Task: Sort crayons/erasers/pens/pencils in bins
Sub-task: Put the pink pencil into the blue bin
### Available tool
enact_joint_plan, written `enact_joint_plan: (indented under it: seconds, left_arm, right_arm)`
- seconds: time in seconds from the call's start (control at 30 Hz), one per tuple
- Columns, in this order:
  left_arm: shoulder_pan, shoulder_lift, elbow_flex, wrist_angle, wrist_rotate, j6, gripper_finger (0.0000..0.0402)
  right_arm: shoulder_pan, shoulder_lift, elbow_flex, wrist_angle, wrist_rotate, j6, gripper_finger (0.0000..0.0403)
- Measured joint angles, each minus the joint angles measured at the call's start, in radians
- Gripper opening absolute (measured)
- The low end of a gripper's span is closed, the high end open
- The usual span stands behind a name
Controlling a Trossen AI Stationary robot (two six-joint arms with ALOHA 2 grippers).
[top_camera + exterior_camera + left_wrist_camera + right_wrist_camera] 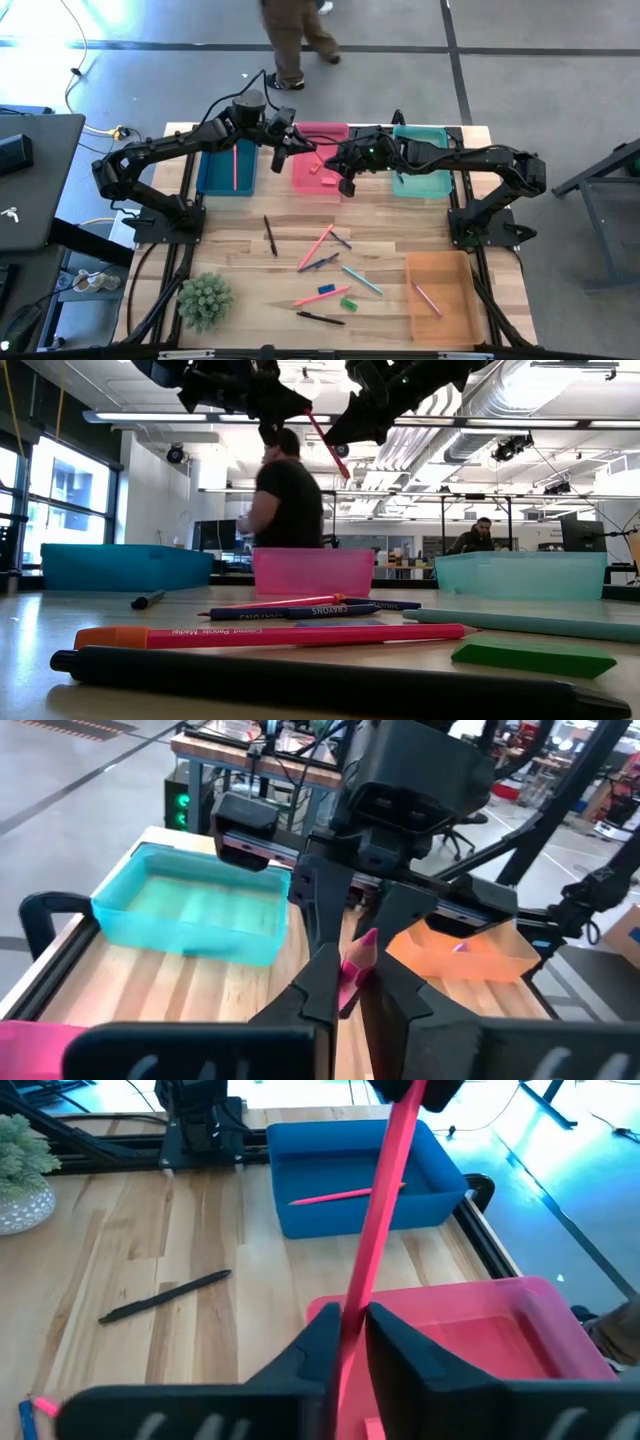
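Four shallow translucent plastic bins sit on the wooden table (300,225): dark blue (226,167), pink (318,172) and teal-green (421,162) across the frame's upper middle, orange (440,297) at lower right. Above the pink bin, the left gripper (284,146) and right gripper (345,166) both clamp one long thin pink stick (373,1240), apparently a handover. It looks light, stiff and slick, so mid-shaft holds suit. Small blocky erasers, blue (326,289) and green (348,303), lie at lower centre.

"CRAYONS" on dark blue stick (300,612), pink stick's (270,634) print unreadable
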Motion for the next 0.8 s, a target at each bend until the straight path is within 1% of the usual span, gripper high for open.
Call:
enact_joint_plan:
  seconds: [0.2, 0.37, 0.47, 0.57, 0.67, 0.8]
  left_arm:
    - [0.001, 0.000, 0.000, -0.007, -0.060, -0.002, 0.0014]
    - [0.019, 0.000, 0.000, -0.065, -0.147, 0.008, 0.0013]
    - [0.053, 0.000, 0.000, -0.132, -0.169, 0.009, 0.0013]
    - [0.096, -0.010, 0.000, -0.231, -0.223, 0.010, 0.0013]
    - [0.133, -0.049, 0.000, -0.311, -0.275, 0.027, 0.0013]
    - [0.191, -0.124, 0.000, -0.406, -0.316, 0.044, 0.0013]
  right_arm:
    - [-0.008, 0.000, 0.000, -0.003, 0.014, -0.012, 0.0116]
    - [-0.049, -0.006, 0.000, -0.007, 0.014, -0.013, 0.0156]
    - [-0.075, -0.006, 0.000, -0.009, 0.014, -0.012, 0.0167]
    - [-0.096, -0.006, 0.000, -0.009, 0.013, -0.011, 0.0171]
    - [-0.114, -0.006, 0.000, -0.008, 0.012, -0.011, 0.0172]
    - [-0.135, -0.006, 0.000, -0.009, 0.011, -0.011, 0.0172]
